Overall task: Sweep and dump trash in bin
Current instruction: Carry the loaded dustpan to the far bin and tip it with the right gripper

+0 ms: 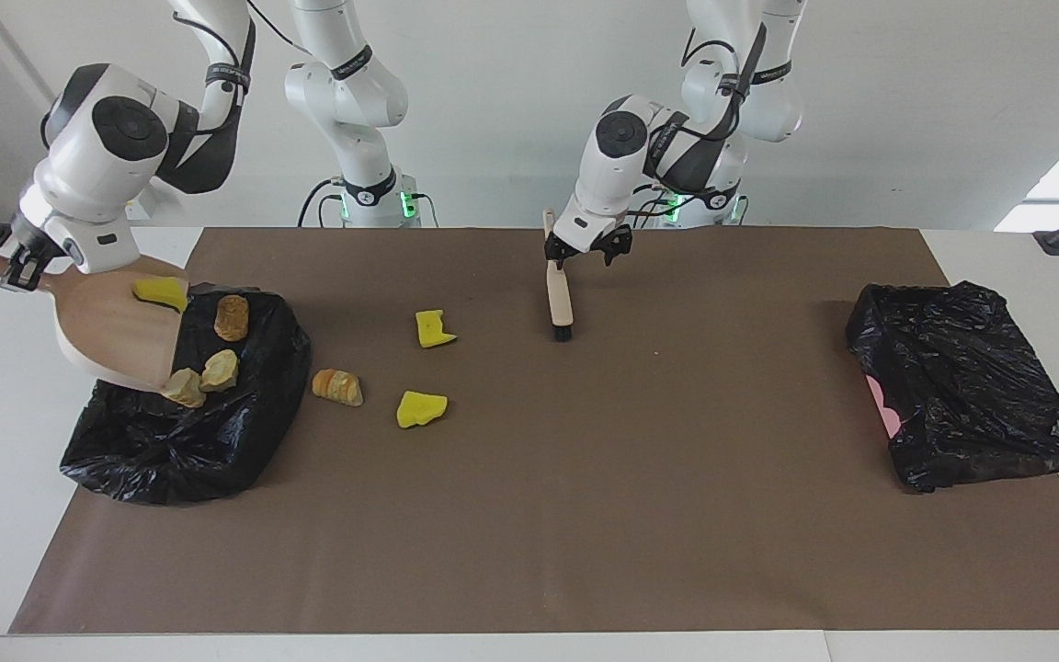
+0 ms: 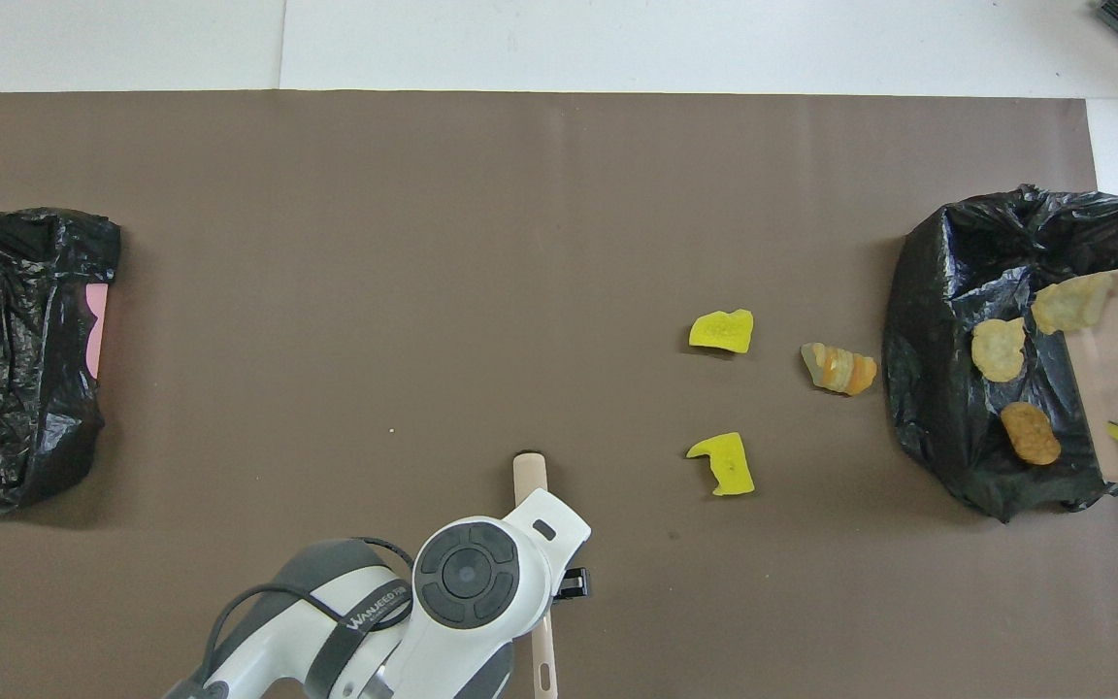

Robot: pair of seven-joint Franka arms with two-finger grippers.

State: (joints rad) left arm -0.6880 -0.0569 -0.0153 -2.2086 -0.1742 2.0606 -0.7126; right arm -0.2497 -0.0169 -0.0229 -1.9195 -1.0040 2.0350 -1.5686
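The dustpan (image 1: pixel 116 336) is held by its handle in the closed right gripper (image 1: pixel 19 269) and tipped steeply over the black-bagged bin (image 1: pixel 185 432) at the right arm's end of the brown mat (image 1: pixel 585 515). One yellow scrap (image 1: pixel 160 292) is seen at the pan's lip, with three tan scraps (image 1: pixel 203 372) over the bag's mouth. A striped bread scrap (image 1: pixel 338 387) lies just beside the bin; two yellow sponge chunks (image 1: pixel 434 328) lie on open mat. The left gripper (image 1: pixel 589 248) is spread wide over the hand brush (image 1: pixel 559 299), lying flat.

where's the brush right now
The brush lies on the brown mat near the robots' edge, about mid-table, just under the open left hand; in the facing view the nearest scrap is a yellow chunk.
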